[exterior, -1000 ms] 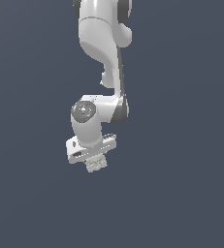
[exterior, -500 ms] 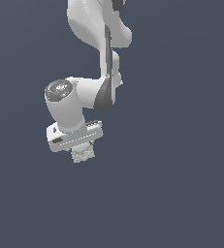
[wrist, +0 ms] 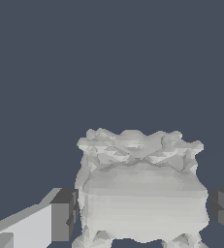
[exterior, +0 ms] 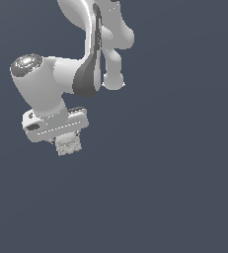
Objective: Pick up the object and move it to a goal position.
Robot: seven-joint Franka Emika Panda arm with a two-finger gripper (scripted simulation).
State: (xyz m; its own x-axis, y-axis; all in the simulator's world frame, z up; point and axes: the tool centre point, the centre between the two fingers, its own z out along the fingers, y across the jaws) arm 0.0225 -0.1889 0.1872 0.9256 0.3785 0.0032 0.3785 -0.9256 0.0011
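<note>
The object [exterior: 69, 144] is a small whitish-grey block with a bumpy ridged surface, hanging just under the white gripper bar in the exterior view. My gripper [exterior: 66, 142] is shut on it. In the wrist view the object [wrist: 141, 189] fills the space between the two dark finger pads [wrist: 64, 214], which press against its sides; my gripper [wrist: 145, 213] holds it up off the plain dark ground. The fingers themselves are mostly hidden behind the block in the exterior view.
The white arm [exterior: 93, 44] reaches down from the top of the exterior view, with its wrist joint [exterior: 36, 81] toward that view's left. Around it only a uniform dark grey-blue background shows.
The arm has carried the held object toward the exterior view's left and slightly up. The grip on the block is unchanged.
</note>
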